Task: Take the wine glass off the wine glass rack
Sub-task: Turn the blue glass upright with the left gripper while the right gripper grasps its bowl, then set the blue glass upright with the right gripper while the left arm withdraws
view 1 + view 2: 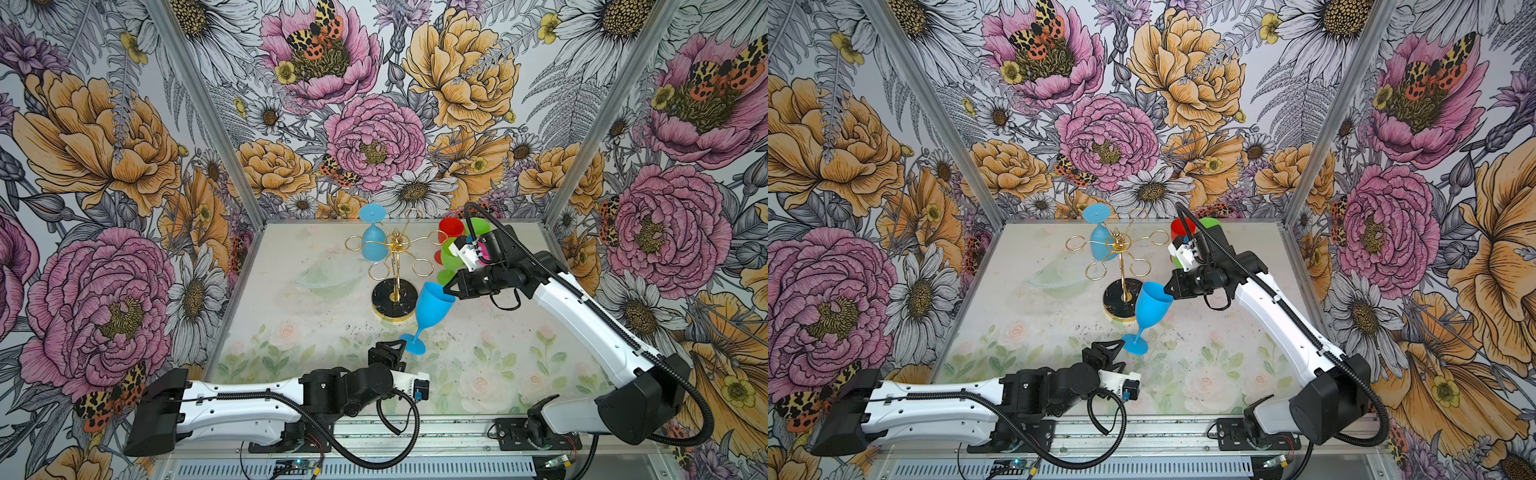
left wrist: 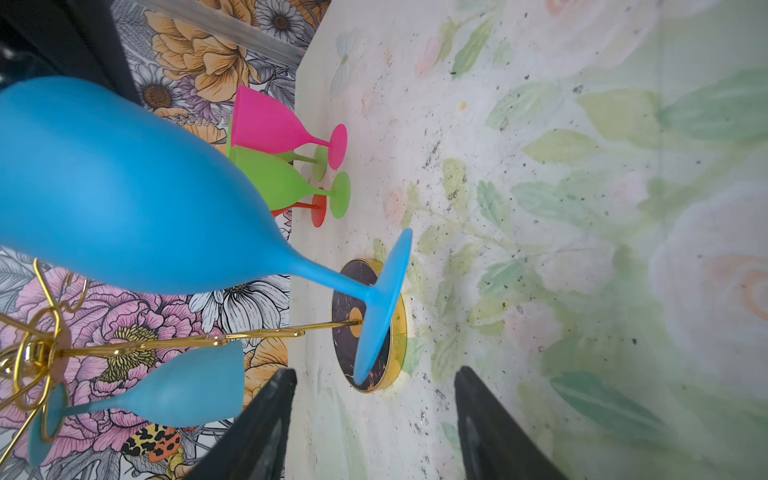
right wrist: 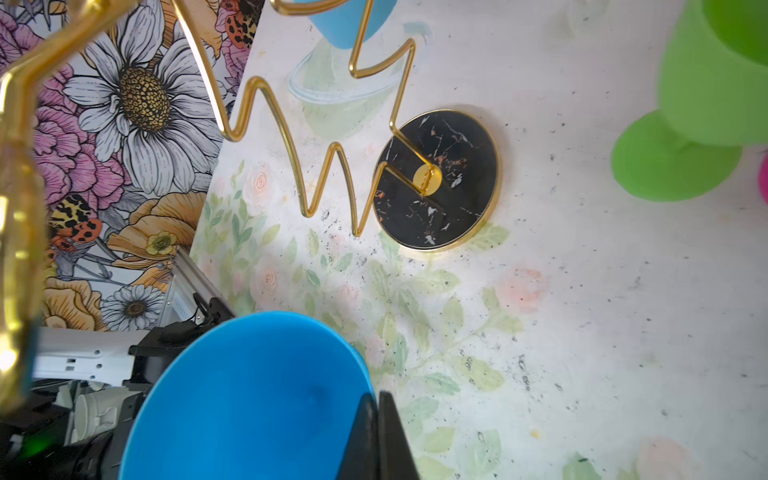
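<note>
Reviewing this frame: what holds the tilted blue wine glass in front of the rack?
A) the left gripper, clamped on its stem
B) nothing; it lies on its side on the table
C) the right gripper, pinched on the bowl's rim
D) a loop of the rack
C: the right gripper is shut on the rim of the blue wine glass, while the left gripper stands open near the foot.

Six wine glasses in all. Two are blue: the hanging blue glass point(image 1: 372, 243) on the wine glass rack point(image 1: 384, 301) and the tilted blue glass point(image 1: 432, 307) in front of its base. Right of the rack are two green glasses point(image 1: 451, 255) point(image 1: 480, 226), one red glass point(image 1: 451, 228) and one pink glass point(image 2: 270, 124). There is one rack with six looped arms, and two hands: left hand point(image 1: 400, 344), right hand point(image 1: 451, 293).
</note>
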You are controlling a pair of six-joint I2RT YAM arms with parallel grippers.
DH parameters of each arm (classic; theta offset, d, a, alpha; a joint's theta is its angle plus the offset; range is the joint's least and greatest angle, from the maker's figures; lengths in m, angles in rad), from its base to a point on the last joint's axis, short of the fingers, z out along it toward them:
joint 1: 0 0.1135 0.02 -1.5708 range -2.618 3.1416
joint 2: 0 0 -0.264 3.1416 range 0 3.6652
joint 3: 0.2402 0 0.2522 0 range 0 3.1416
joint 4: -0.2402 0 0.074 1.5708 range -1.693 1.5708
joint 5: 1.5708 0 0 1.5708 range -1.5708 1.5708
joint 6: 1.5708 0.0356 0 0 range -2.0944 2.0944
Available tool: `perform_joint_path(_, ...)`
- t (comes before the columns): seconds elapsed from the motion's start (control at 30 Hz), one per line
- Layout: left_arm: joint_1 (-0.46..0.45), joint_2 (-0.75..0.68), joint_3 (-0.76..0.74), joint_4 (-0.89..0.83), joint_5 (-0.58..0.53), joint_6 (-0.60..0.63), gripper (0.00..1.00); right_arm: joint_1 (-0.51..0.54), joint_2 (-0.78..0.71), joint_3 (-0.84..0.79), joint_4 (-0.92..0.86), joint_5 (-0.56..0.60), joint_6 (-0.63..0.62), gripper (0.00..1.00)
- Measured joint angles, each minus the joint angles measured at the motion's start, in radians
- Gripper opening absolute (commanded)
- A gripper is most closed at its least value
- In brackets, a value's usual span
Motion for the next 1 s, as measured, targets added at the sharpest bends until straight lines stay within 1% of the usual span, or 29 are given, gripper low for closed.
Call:
perform_joint_path(0.1, 0.007, -0.037, 0.000, 0.028, -0.001, -0.133, 0.74, 0.000, -0.012, 0.000, 0.000, 0.129, -0.011, 0.00)
perform_joint_path(0.2, 0.042, -0.071, 0.000, 0.043, -0.014, -0.268, 0.81, 0.000, -0.013, -0.005, 0.005, 0.249, -0.021, 0.00)
perform_joint_path(0.27, 0.095, -0.096, 0.006, 0.037, -0.024, -0.372, 0.83, 0.000, -0.013, -0.017, 0.015, 0.332, -0.029, 0.00)
perform_joint_path(0.37, 0.188, -0.134, 0.039, -0.006, -0.014, -0.519, 0.83, 0.001, -0.009, -0.039, 0.042, 0.431, -0.040, 0.00)
perform_joint_path(0.53, 0.360, -0.223, 0.084, -0.055, 0.083, -0.729, 0.83, 0.001, 0.002, -0.065, 0.110, 0.562, -0.047, 0.00)
perform_joint_path(0.63, 0.442, -0.283, 0.084, -0.077, 0.140, -0.818, 0.84, 0.001, 0.008, -0.077, 0.152, 0.615, -0.053, 0.00)
perform_joint_path(0.77, 0.528, -0.335, 0.085, -0.109, 0.207, -0.901, 0.84, 0.000, 0.028, -0.077, 0.206, 0.649, -0.063, 0.00)
perform_joint_path(1.0, 0.637, -0.340, 0.100, -0.182, 0.301, -0.987, 0.86, -0.013, 0.060, -0.102, 0.282, 0.656, -0.066, 0.00)
